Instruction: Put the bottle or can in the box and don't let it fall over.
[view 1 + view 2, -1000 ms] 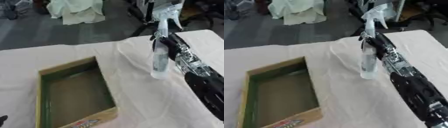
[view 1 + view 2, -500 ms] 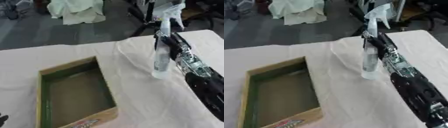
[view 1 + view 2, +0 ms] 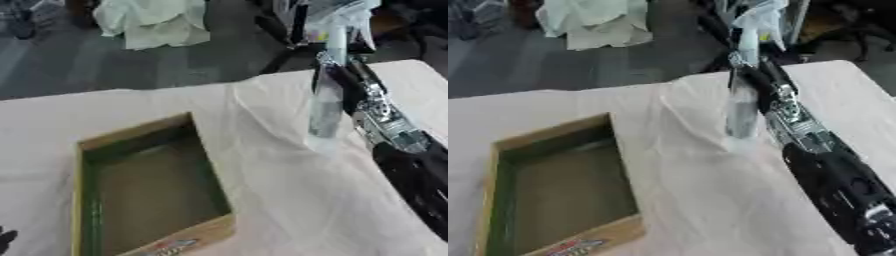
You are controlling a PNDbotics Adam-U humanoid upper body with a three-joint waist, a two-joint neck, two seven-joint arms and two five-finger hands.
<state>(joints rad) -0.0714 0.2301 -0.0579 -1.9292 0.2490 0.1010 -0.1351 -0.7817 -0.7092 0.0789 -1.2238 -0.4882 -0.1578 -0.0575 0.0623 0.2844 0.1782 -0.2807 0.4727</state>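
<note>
Both eye views look steeply down from head height, facing forward across the cloth-covered table (image 3: 262, 200) toward the floor past its far edge. Close range. Shared: cardboard box (image 3: 149, 185) near the table's near-left corner, spray bottle (image 3: 744, 107), right arm along the right side. Right eye view shifts contents leftward.

spray bottle (image 3: 325, 107): see-through body, white trigger head, held by the neck in the right hand
right hand (image 3: 350, 85): black with silver metal bits, arm behind it mostly black
box (image 3: 144, 187): tan cardboard outside, dark green inner walls, dull brownish floor, red and white print on the near edge; well left of the hand
worktop (image 3: 289, 200): covered in a pale cream cloth, wrinkled
</note>
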